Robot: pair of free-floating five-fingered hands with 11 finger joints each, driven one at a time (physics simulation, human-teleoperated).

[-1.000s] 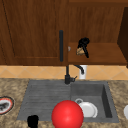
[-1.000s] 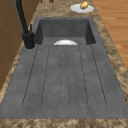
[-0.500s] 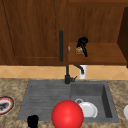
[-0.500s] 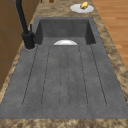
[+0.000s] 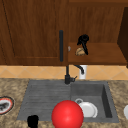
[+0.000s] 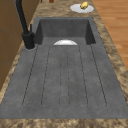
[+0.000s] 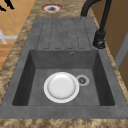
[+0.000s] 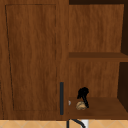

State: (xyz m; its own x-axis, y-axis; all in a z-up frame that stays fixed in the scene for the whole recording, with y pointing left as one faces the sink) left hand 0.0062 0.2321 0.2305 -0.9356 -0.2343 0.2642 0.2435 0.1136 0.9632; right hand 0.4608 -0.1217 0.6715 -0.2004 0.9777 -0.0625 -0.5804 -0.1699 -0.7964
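Observation:
My right hand (image 5: 83, 41) is inside the open cabinet, over its lower shelf (image 5: 105, 56). Its straight fingers (image 5: 85, 49) reach down the right side of a small tan object (image 5: 80, 51) that rests on the shelf. In the upper view the right hand (image 8: 83, 93) stands over the same tan object (image 8: 80, 106). My left hand (image 5: 32, 121) hangs low at the front left, by the drainboard's front edge. A red ball (image 5: 67, 114) shows at the sink's front edge.
A white plate (image 7: 61, 87) lies in the sink basin (image 7: 100, 82) beside the drain. The black faucet (image 5: 67, 75) stands behind. A red-rimmed plate (image 5: 5, 105) sits on the left counter; a plate with something yellow (image 6: 82, 7) sits on the right counter. The left cabinet door (image 8: 32, 57) is closed.

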